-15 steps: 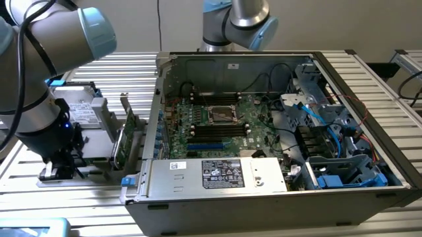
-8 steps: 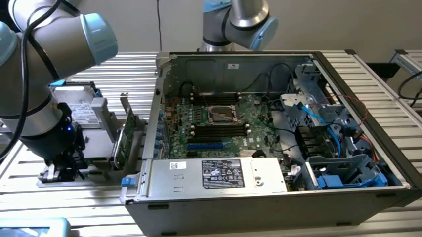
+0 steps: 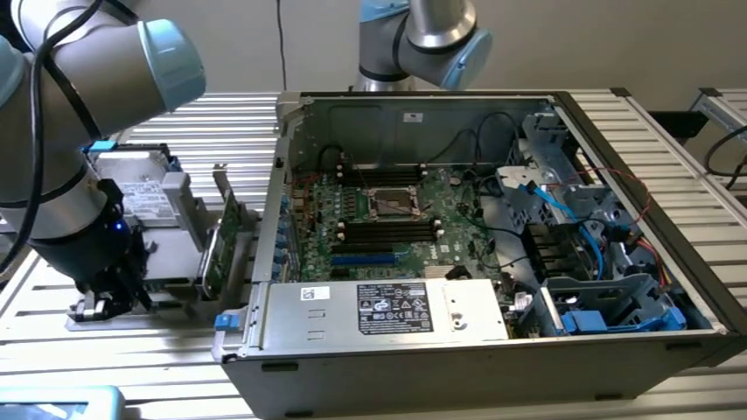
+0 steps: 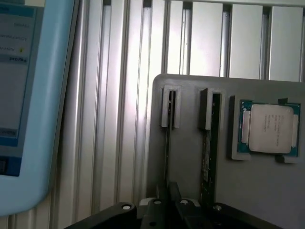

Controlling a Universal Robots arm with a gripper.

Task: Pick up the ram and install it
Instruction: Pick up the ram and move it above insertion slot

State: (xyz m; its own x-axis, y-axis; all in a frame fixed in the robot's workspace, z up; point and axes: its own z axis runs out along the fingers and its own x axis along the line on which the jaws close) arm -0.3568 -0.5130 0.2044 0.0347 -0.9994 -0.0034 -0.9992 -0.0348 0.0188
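The ram [image 4: 167, 143] stands on edge in one slot of a grey holder plate [image 4: 188, 157], seen as a thin dark strip. My gripper [image 4: 167, 202] is down over that slot with its two dark fingers closed in tight on either side of the strip. A second stick [image 4: 208, 162] stands in the neighbouring slot. In the exterior view my gripper [image 3: 108, 302] reaches down to the holder [image 3: 164, 262] at the exterior view's left, beside the open computer case [image 3: 631, 175]. The motherboard [image 3: 397, 206] lies in it with black memory slots [image 3: 386, 229].
A processor chip [image 4: 268, 128] lies on the holder beside the slots. A wide green expansion card [image 3: 222, 245] stands in the holder, next to the case. A light blue device [image 4: 28, 95] lies close to the holder. A second arm [image 3: 421, 39] stands behind the case. A ribbed aluminium table [image 3: 677, 157] carries everything.
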